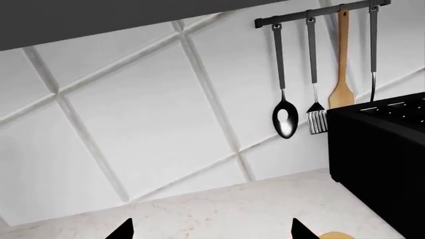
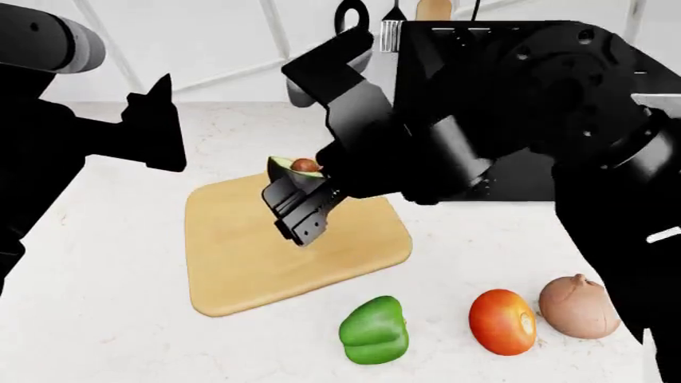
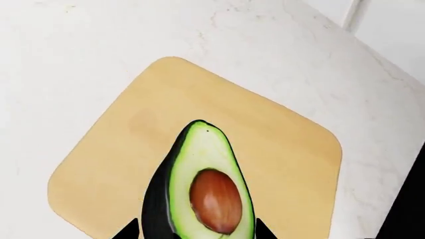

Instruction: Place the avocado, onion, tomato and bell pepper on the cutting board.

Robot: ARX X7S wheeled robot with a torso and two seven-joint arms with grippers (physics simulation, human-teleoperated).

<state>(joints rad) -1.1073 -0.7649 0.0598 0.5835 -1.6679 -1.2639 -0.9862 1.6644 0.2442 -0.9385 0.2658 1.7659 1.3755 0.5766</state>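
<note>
My right gripper (image 2: 298, 195) is shut on the avocado (image 3: 202, 189), a half with dark skin, a pale green face and a brown pit. It hangs above the back part of the light-wood cutting board (image 2: 245, 255), which spreads under it in the right wrist view (image 3: 133, 134). On the counter in front of the board lie the green bell pepper (image 2: 375, 329), the red-orange tomato (image 2: 502, 321) and the tan onion (image 2: 578, 306) in a row. My left gripper (image 1: 211, 233) is open and empty, raised at the left (image 2: 159, 128) and facing the wall.
A black box-shaped appliance (image 1: 378, 144) stands at the back right of the marble counter (image 2: 117, 319). Above it a rail (image 1: 319, 14) on the tiled wall carries a spoon (image 1: 285, 119), a slotted spatula (image 1: 317, 119) and a wooden spatula (image 1: 341, 89).
</note>
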